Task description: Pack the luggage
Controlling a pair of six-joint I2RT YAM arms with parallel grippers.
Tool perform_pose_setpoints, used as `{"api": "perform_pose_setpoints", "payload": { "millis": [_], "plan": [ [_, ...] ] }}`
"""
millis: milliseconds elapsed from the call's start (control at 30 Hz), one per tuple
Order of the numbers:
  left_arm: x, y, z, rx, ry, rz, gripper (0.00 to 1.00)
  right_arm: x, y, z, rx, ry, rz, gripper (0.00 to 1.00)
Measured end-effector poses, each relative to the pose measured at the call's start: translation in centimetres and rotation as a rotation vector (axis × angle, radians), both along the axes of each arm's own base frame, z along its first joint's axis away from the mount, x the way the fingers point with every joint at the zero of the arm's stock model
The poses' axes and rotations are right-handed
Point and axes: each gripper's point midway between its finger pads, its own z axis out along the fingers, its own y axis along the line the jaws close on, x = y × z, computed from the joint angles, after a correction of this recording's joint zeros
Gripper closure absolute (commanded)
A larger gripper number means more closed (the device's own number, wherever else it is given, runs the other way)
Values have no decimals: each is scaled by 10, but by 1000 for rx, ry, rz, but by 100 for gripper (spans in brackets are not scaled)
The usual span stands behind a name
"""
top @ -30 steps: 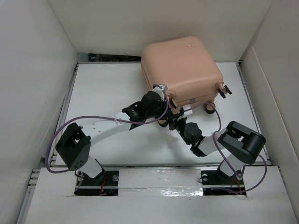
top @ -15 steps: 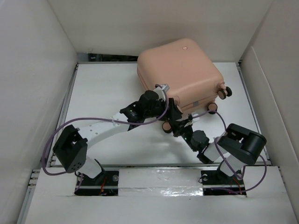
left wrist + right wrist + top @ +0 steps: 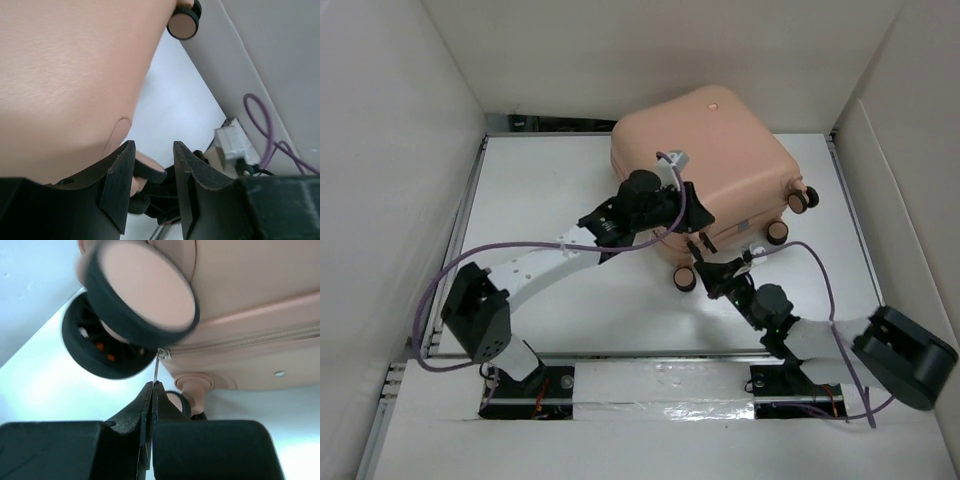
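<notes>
pinching, probably, the zipper pull (image 3: 157, 365) in closed right jaws at 6 o'clock of the luggage (image 3: 710, 140), with left jaws parted over its shell.

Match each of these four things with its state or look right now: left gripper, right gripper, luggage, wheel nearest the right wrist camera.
Column one:
1. left gripper
2. right gripper
3. luggage
4. wheel

Column two:
A. pinched shut on the zipper pull
B. black tyre, pink face
C. jaws apart, gripping nothing
D. peach-pink, lid down, lying on the table

Pairs: 1-C, 2-A, 3-D, 4-B
</notes>
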Motion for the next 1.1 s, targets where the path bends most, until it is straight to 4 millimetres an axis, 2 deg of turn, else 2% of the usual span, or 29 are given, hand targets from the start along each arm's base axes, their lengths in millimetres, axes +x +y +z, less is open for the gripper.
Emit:
{"api": "perform_pose_setpoints", "payload": {
  "millis": [133,200,233,333,367,500,600,633,667,700,800,900,1100],
  "plan": [
    [-9,-35,-21,46,40,-92,76,-15,-4,20,-42,-38,-23,100],
    [-16,-41,-36,81,63,-117,76,-25,-2,33,-51,-53,-12,100],
    [-20,-40,-38,88,62,-118,76,-31,0,35,-61,-51,6,100],
    [-28,-17,-34,90,38,-65,60,-36,4,54,-45,-68,37,100],
    [-30,-5,-27,85,21,-34,50,-36,4,55,-49,-66,44,100],
    [-46,44,0,54,-31,71,44,-28,4,40,-95,-28,41,100],
    [-52,68,13,22,-64,129,43,-27,5,19,-151,19,44,100],
    [-54,73,12,22,-65,139,43,-27,5,12,-171,35,44,95],
    [-56,75,7,27,-59,138,43,-27,4,8,-182,44,41,90],
    [-58,76,-1,39,-49,131,43,-26,4,6,-189,47,39,77],
    [-66,76,-37,93,4,96,43,-20,-2,3,-214,44,17,60],
    [-71,73,-63,144,53,65,43,-11,-7,-10,-275,56,-3,57],
    [-72,60,-74,143,72,11,44,11,3,-20,-357,49,-6,57]
  ]
}}
